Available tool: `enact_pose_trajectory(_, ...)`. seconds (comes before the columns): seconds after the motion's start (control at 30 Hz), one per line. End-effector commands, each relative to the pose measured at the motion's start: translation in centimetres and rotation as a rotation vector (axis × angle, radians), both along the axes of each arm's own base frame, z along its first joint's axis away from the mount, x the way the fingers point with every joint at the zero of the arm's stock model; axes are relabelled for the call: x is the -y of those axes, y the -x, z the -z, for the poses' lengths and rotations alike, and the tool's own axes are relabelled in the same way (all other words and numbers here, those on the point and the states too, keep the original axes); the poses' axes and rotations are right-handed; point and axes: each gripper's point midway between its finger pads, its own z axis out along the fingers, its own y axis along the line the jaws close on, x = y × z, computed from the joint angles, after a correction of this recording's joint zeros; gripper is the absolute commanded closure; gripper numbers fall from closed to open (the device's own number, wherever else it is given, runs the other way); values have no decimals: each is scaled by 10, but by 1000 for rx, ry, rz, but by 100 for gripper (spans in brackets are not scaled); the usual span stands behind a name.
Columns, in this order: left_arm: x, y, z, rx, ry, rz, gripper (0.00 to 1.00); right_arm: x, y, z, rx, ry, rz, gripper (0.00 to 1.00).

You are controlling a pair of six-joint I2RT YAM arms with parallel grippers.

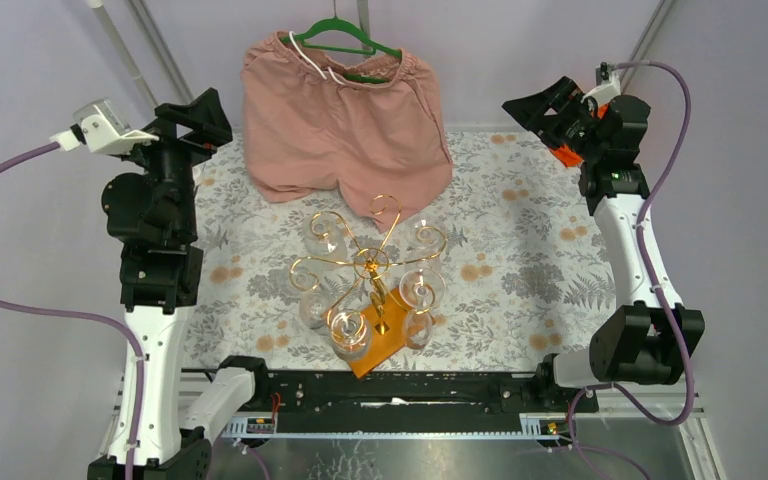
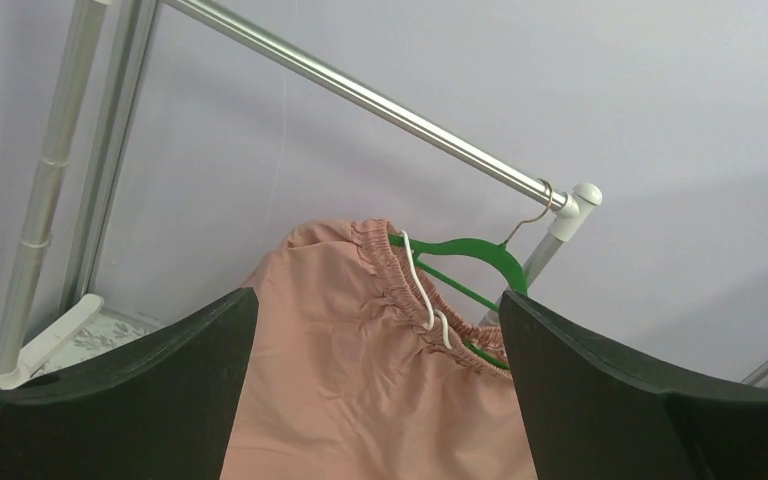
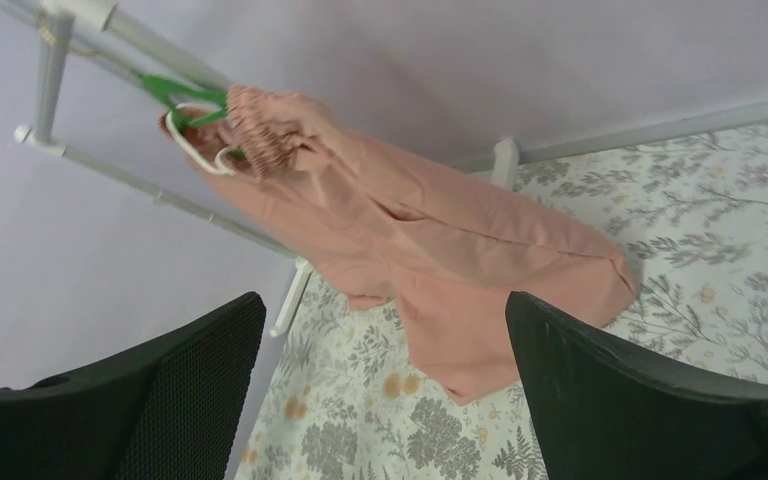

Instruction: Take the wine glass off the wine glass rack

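The gold wine glass rack (image 1: 372, 262), with curled scroll arms and an orange-brown wooden base (image 1: 378, 345), stands at the table's front centre. Several clear wine glasses hang upside down from its arms, one at the front (image 1: 349, 330) and one at the right (image 1: 422, 288). My left gripper (image 1: 200, 115) is raised at the far left, open and empty. My right gripper (image 1: 545, 108) is raised at the far right, also open and empty. Both are well away from the rack. Neither wrist view shows the rack; in each, the black fingers (image 2: 140, 390) (image 3: 620, 400) stand wide apart.
Pink shorts (image 1: 345, 110) hang on a green clothes hanger (image 1: 345, 38) from a metal rail (image 2: 360, 95) at the back, just behind the rack. A floral cloth (image 1: 520, 250) covers the table. White rail posts (image 3: 295, 295) stand at the back corners.
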Motion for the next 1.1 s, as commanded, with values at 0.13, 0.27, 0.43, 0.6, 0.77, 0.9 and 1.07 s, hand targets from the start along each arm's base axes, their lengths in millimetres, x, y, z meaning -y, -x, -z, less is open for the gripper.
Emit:
enact_pose_trajectory(0.13, -7, 2, -8, 78, 69, -23, 1, 20, 20, -32, 97, -15, 134, 0)
enact_pose_trajectory(0.27, 7, 5, -20, 129, 21, 47, 1, 23, 20, -38, 132, -115, 123, 0)
enact_pose_trajectory(0.43, 33, -15, -42, 34, -55, 173, 1, 4, 3, -41, 5, -178, -35, 0)
enact_pose_trajectory(0.6, 82, -37, -48, -60, -122, 447, 1, 10, 3, -36, 12, -91, 4, 0)
enact_pose_trajectory(0.77, 99, -56, -40, -124, -22, 744, 1, 5, 15, -33, 0, -78, -33, 9)
enact_pose_trajectory(0.9, 104, -79, -16, -224, 174, 1070, 2, -4, 24, -26, -28, -89, -57, 10)
enact_pose_trajectory(1.07, 76, -117, 39, -381, 190, 868, 5, -30, 40, -19, -51, -81, -123, 16)
